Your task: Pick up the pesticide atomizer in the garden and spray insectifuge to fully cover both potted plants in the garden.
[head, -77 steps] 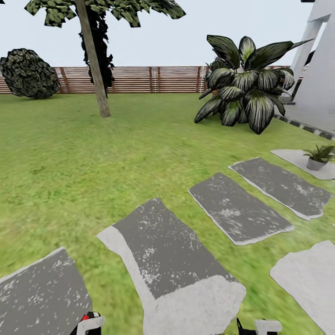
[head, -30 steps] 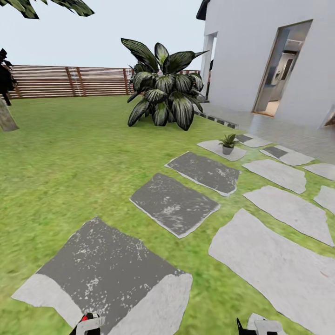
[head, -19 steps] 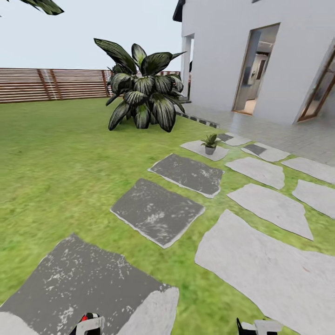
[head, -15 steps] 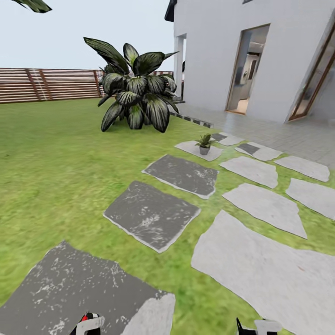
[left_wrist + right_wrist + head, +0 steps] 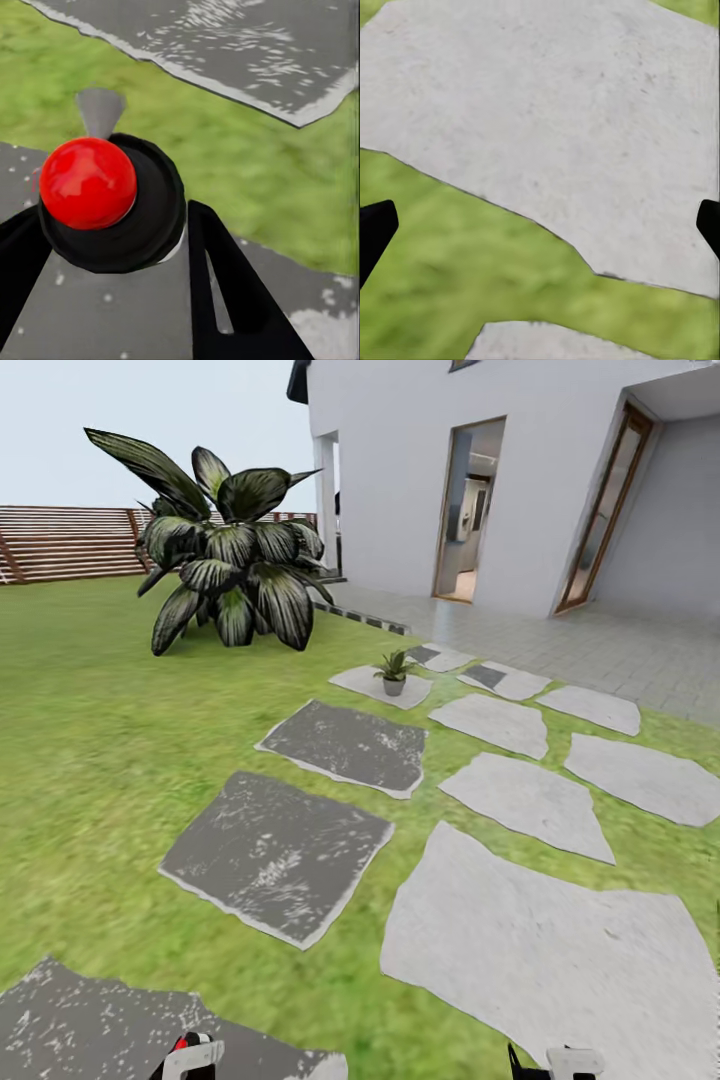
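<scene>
One potted plant [image 5: 394,673], a small green rosette in a grey pot, stands on a pale stepping stone [image 5: 365,685] far ahead of me, near the house. The second potted plant is out of view. At this distance I cannot make out any insectifuge specks on its leaves. My left gripper [image 5: 112,217] is shut on the pesticide atomizer [image 5: 112,199]. I see it end-on as a dark round body with a red knob and a grey spout. My right gripper [image 5: 540,225] is open over grass and stone, its fingers wide apart with nothing between them.
Grey stepping stones [image 5: 280,855] lead across the lawn toward a tiled terrace [image 5: 600,650] and the white house with an open doorway [image 5: 468,510]. A big dark striped bush [image 5: 230,565] stands left of the path. The brown slatted fence [image 5: 60,545] closes the back left.
The whole view has swung to the right: the tree slid off left, the fence shifted left and the house came in. The potted plant now sits mid-picture. Both grippers look unchanged.
</scene>
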